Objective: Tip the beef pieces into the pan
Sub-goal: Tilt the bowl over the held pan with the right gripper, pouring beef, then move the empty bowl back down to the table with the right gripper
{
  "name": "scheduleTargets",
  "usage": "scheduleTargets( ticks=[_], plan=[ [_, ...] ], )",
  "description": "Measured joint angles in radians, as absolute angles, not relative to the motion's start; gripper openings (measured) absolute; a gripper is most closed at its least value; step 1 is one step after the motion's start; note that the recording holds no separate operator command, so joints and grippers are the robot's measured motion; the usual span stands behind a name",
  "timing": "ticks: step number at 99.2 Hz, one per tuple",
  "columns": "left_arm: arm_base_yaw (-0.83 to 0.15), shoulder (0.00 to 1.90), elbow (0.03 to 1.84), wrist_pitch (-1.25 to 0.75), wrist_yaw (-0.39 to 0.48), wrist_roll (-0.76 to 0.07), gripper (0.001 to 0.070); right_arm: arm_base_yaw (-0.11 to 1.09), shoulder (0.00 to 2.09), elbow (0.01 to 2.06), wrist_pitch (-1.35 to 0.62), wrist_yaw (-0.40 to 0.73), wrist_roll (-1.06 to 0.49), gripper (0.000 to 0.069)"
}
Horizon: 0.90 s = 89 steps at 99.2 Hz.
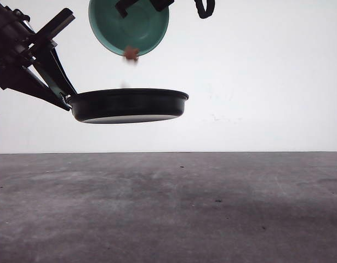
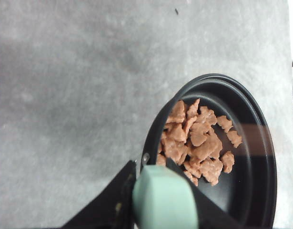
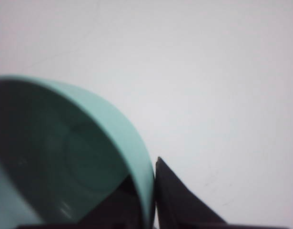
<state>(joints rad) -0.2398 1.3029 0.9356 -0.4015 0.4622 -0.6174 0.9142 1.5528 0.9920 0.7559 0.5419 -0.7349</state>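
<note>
My left gripper (image 1: 64, 98) holds the black pan (image 1: 130, 104) level in the air, well above the table. In the left wrist view the left gripper (image 2: 151, 168) is shut on the pan's mint-green handle (image 2: 163, 200). A heap of reddish-brown beef pieces (image 2: 198, 143) lies in the pan (image 2: 251, 162), on the side near the handle. Above the pan a teal bowl (image 1: 130, 24) hangs tipped on its side, with my right gripper (image 1: 138, 5) on its upper rim. One beef piece (image 1: 131, 53) sits at the bowl's lower lip. The right gripper (image 3: 146, 176) pinches the bowl's wall (image 3: 136, 138), and the part of the bowl's inside that I see looks bare.
The grey table (image 1: 212, 208) stretches below the pan and to the right, with a white wall (image 1: 267, 71) behind it. In the left wrist view the grey tabletop (image 2: 79, 86) lies far beneath the pan.
</note>
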Motion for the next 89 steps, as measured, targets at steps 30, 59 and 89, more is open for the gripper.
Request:
scheduleTargets(
  ticks=[30, 59, 89],
  plan=[
    [-0.240, 1.303, 0.936, -0.400, 0.463, -0.617, 0.0060, 0.916, 1.554, 0.992, 0.748, 0.550, -0.722, 0.0015],
    [-0.240, 1.303, 0.936, -0.421, 0.464, -0.595, 0.0060, 0.915, 1.413, 0.988, 0.686, 0.691, -0.467, 0.0015],
    [-0.240, 1.303, 0.936, -0.398, 0.467, -0.583, 0.0060, 0.565, 0.962, 0.999, -0.068, 0.524, 0.072, 0.0015]
  ],
)
